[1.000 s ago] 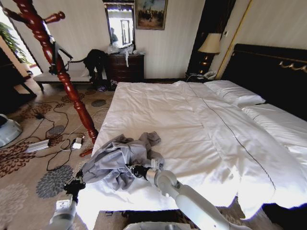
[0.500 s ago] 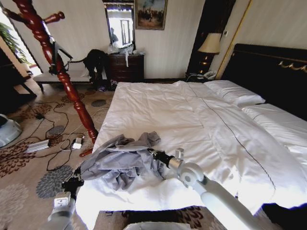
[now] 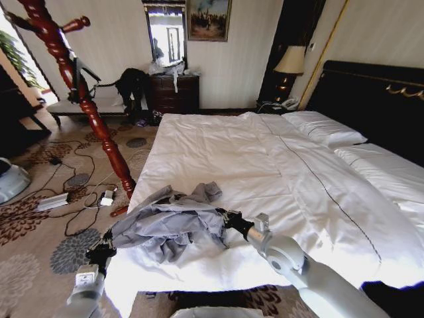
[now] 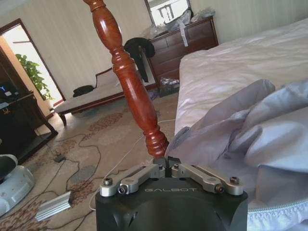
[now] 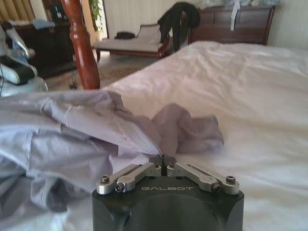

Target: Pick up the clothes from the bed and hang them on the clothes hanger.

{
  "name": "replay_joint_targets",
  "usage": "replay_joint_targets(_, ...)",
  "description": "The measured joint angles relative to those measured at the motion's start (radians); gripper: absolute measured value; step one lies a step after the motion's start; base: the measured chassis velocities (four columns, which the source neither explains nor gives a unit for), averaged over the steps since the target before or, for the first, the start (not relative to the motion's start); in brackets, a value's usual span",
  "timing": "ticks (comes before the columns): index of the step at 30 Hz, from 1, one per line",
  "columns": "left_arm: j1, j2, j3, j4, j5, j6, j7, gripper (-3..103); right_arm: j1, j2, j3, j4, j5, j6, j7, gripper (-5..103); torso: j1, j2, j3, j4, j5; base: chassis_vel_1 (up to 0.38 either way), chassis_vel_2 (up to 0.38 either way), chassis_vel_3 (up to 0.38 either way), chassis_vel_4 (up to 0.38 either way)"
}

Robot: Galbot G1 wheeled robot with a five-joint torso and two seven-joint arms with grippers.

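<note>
The grey-blue clothes (image 3: pixel 169 225) lie crumpled near the foot corner of the white bed (image 3: pixel 265 165). My left gripper (image 3: pixel 104 250) is at the bed's corner, shut on one edge of the shirt (image 4: pixel 250 130); its fingers (image 4: pixel 167 162) pinch the fabric. My right gripper (image 3: pixel 223 216) is shut on the opposite edge, so the cloth (image 5: pixel 72 139) stretches between the two, and its fingertips (image 5: pixel 162 159) are closed on a seam. A thin black clothes hanger (image 3: pixel 83 71) appears to hang on the wooden stand.
A tall reddish-brown coat stand (image 3: pixel 99 129) rises just left of the bed, close to my left arm. Cables and a power strip (image 3: pixel 53 201) lie on the patterned carpet. A dresser (image 3: pixel 173 93) and a bench stand at the far wall.
My right gripper has moved to the right and slightly up the bed with the shirt's edge, pulling the cloth out wider. The left gripper has barely moved.
</note>
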Motion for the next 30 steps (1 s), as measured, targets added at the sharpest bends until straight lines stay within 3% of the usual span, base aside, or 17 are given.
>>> replay_joint_targets(8,-0.005,-0.006,-0.007,0.018,-0.005,-0.005,0.003,0,-0.174,-0.033,0.126,0.010,-0.152,-0.025,0.015,0,0.000,0.000,0.000,0.0003,0.0003,0.000,0.000,0.000,0.000)
replay_joint_targets(13,-0.006,-0.008,-0.005,0.022,-0.006,-0.006,0.002,0,-0.260,-0.035,0.229,0.055,-0.129,-0.032,0.027,0,0.000,0.000,0.000,0.0002,0.0001,0.000,0.000,0.000,0.000)
replay_joint_targets(20,-0.019,-0.009,0.023,0.027,0.001,-0.005,0.002,0,-0.324,-0.043,0.189,0.107,-0.092,-0.023,-0.004,0,0.000,0.000,0.000,0.0002,0.0002,0.000,0.000,0.000,0.000)
replay_joint_targets(22,-0.022,-0.008,0.023,0.026,0.001,-0.004,0.001,0,-0.332,-0.046,0.169,0.122,-0.038,-0.026,-0.011,0,0.000,0.000,0.000,-0.0001,0.0001,0.000,0.000,0.000,0.000)
replay_joint_targets(24,-0.020,-0.007,0.019,0.027,0.000,-0.004,0.001,0,-0.317,-0.043,0.142,0.146,0.089,-0.044,-0.005,-2,0.000,0.000,0.000,0.0001,0.0001,0.000,0.000,0.000,0.000)
replay_joint_targets(25,-0.020,-0.007,0.019,0.027,0.000,-0.004,0.001,0,-0.317,-0.043,0.142,0.146,0.089,-0.044,-0.005,-2,0.000,0.000,0.000,0.0001,0.0001,0.000,0.000,0.000,0.000)
replay_joint_targets(30,-0.019,-0.013,0.021,0.034,0.000,-0.004,0.002,0,-0.200,-0.017,0.111,0.229,0.571,-0.124,0.076,24,0.000,0.000,0.000,0.0002,0.0000,0.000,0.000,0.000,0.000)
